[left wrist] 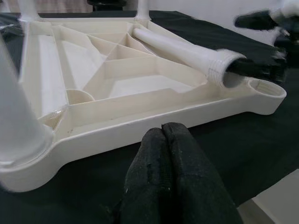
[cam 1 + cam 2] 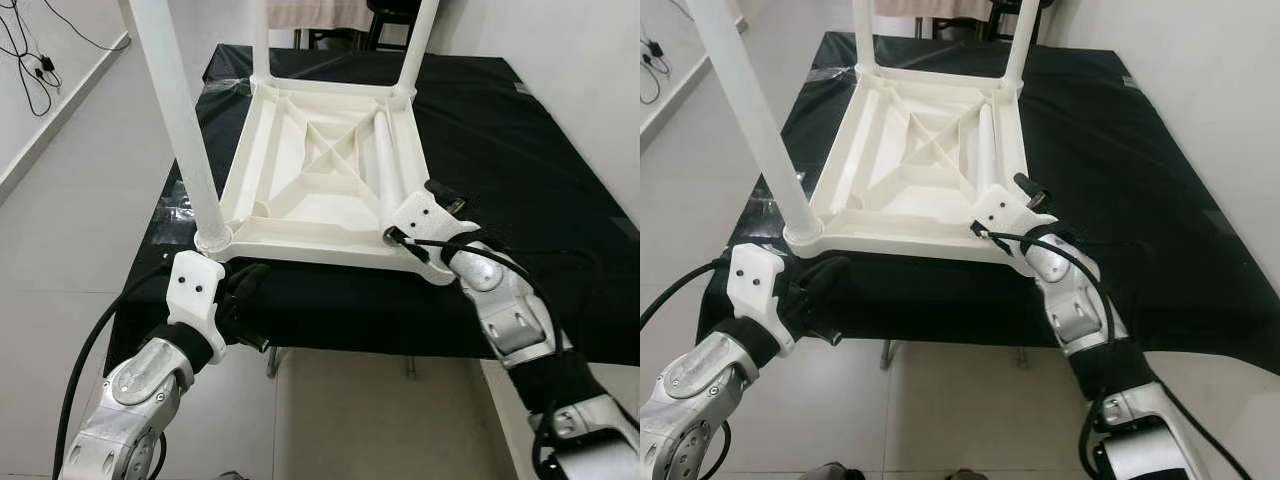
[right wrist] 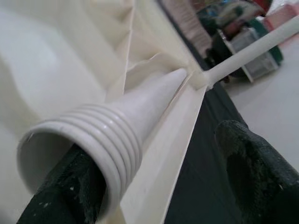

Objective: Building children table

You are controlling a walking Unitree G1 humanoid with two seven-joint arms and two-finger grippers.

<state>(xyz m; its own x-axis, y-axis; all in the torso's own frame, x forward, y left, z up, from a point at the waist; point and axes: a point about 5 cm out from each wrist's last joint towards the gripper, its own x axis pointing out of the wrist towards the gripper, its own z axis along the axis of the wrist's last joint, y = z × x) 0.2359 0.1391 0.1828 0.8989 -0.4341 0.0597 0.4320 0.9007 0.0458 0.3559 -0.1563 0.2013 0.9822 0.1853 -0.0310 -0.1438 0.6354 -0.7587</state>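
Surface: black-draped table [image 2: 560, 170] carries the upturned tabletop [image 2: 320, 170], sockets up for legs.
Right gripper [image 3: 154, 182]: fingers spread, one inside the loose leg's open end, the other outside it.
Left gripper [image 1: 163, 140]: pinched, empty, beside the near rim.

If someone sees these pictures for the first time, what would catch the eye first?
First, the white table top lying upside down on the black cloth, with three legs already standing up in its corners. Next, the loose leg lying inside it, its threaded end by the right claw, beside the empty near-right socket. The left claw rests shut at the near edge.
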